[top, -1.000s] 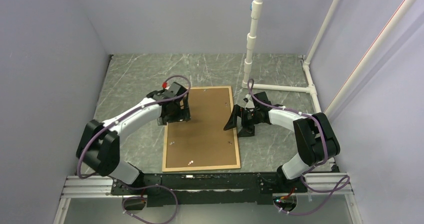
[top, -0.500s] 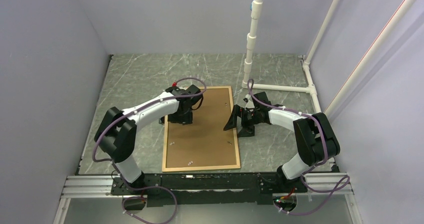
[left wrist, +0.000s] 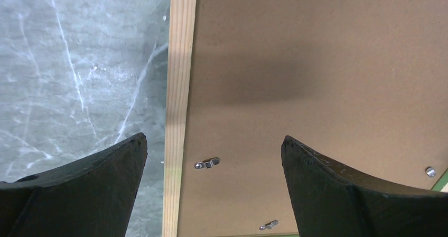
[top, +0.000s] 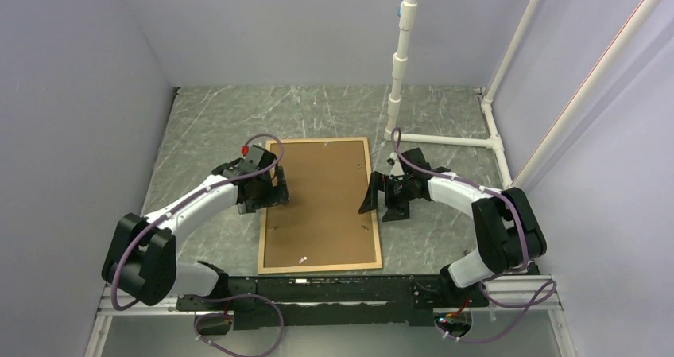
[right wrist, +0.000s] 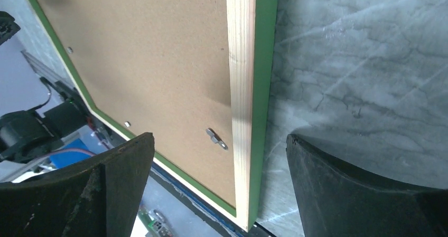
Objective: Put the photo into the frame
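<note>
Frame (top: 320, 270) flat on counter (top: 207, 126), backing board (top: 322, 198) in it, we see left claw (top: 268, 193) released over its left rail, right claw (top: 380, 204) released over its right rail

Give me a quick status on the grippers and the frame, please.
Left gripper open, astride left rail of frame. Right gripper open, astride right rail. Frame flat, back up, backing board in it. Photo not in view.

A robot lab test cell. Plain lilac panels (top: 79, 95) wall in a marbled tabletop (top: 214, 118); white pipe framing (top: 403, 47) stands upper right.
</note>
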Available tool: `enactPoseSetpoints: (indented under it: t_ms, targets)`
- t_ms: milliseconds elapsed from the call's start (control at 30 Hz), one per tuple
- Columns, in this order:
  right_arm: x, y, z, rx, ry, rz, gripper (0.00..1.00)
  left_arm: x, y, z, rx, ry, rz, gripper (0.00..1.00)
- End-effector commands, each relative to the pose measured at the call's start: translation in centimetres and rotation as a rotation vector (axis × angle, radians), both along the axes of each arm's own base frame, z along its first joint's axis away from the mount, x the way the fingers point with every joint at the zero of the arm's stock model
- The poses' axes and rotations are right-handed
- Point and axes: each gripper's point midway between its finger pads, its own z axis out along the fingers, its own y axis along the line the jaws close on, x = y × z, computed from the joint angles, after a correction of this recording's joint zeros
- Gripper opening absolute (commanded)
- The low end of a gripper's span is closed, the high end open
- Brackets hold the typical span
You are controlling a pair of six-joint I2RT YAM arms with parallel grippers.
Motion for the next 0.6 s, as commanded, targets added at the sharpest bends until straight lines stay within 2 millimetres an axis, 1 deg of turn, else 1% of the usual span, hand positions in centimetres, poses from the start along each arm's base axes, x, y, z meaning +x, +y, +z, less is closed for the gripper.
enactPoseSetpoints:
  t_ms: [0, 167, 300, 367, 433, 567]
  targets:
    - [-1.4, -1.0, -0.4, -0.105, -0.028, 0.04, 0.97, 0.1, -1.1, 0.5, -0.144, -0.042, -0.042, 1.0]
    - [-3.0, -1.7, -1.1, -0.252, -0.06, 0.094, 0.97, -1.0, 0.0, 0.2, -0.167, -0.03, -0.007, 0.99]
    - [-4.0, -2.3, -2.0, -0.349, -0.072, 0.127, 0.96, -0.9, -0.4, 0.6, -0.232, -0.054, 0.01, 0.99]
    - [-4.0, -2.5, -2.3, -0.387, -0.085, 0.137, 0.95, -1.0, -1.0, 0.7, -0.275, -0.064, 0.007, 0.99]
    - [-3.7, -2.5, -2.4, -0.424, -0.11, 0.14, 0.93, -1.0, -1.5, 0.9, -0.311, -0.072, 0.006, 0.99]
    - [-3.2, -2.0, -2.4, -0.47, -0.146, 0.166, 0.84, -0.9, -1.9, 0.9, -0.337, -0.079, 0.01, 0.99]
